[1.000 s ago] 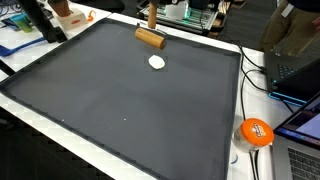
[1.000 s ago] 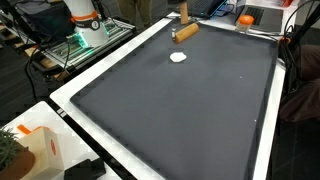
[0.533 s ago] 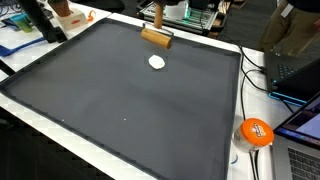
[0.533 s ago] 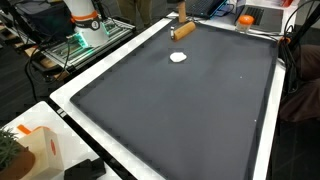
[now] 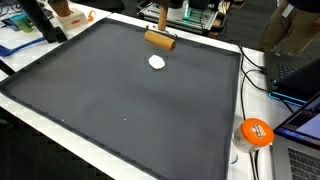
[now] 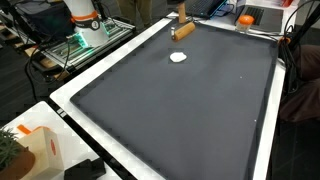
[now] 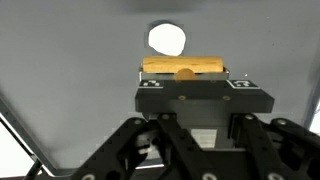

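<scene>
Jaws clamp the wooden cylinder [image 7: 185, 67] crosswise, white disc [image 7: 166, 38] lying near it.

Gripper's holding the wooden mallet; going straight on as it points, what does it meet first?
The gripper points down at the dark mat, so the wooden mallet it holds would probably touch there first. The white disc lies just beyond that line, though depth is unclear.

Both ext. views: high up, fairly far, angled down over dark mat [image 5: 120, 100] from different sides. Both share wood block [image 5: 160, 40] & white disc [image 5: 157, 62] near frame top. Wrist cam: v. close, looks past gripper [image 7: 186, 75] at same block & disc.
</scene>
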Controlling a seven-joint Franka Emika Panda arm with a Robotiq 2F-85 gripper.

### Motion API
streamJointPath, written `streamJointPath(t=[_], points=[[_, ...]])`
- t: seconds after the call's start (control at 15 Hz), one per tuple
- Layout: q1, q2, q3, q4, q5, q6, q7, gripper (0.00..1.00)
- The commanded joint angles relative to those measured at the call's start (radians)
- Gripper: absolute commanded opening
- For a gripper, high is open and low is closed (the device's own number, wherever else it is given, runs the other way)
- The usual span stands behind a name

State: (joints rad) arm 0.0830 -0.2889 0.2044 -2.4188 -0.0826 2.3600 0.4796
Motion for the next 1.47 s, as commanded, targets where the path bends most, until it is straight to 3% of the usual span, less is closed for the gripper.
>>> streamJointPath(t=[0.0, 0.33, 0.6, 0.93, 1.13, 1.27, 1.33, 1.4], points=[[-0.017, -0.046, 0.018, -0.074, -0.031, 0.093, 0.051, 0.22], [-0.046, -0.052, 0.038, -0.123, -0.072, 0.233, 0.118, 0.22], [-0.051, -0.036, 0.04, -0.124, -0.061, 0.231, 0.11, 0.22], [-0.02, -0.079, -0.008, -0.005, 0.039, -0.039, -0.013, 0.22], [-0.004, -0.03, -0.045, 0.164, 0.087, -0.284, -0.179, 0.22], [-0.02, 0.014, -0.044, 0.261, 0.046, -0.449, -0.222, 0.22], [-0.019, -0.038, -0.034, 0.175, 0.055, -0.342, -0.168, 0.47], [-0.019, -0.026, -0.04, 0.212, 0.054, -0.399, -0.191, 0.47]])
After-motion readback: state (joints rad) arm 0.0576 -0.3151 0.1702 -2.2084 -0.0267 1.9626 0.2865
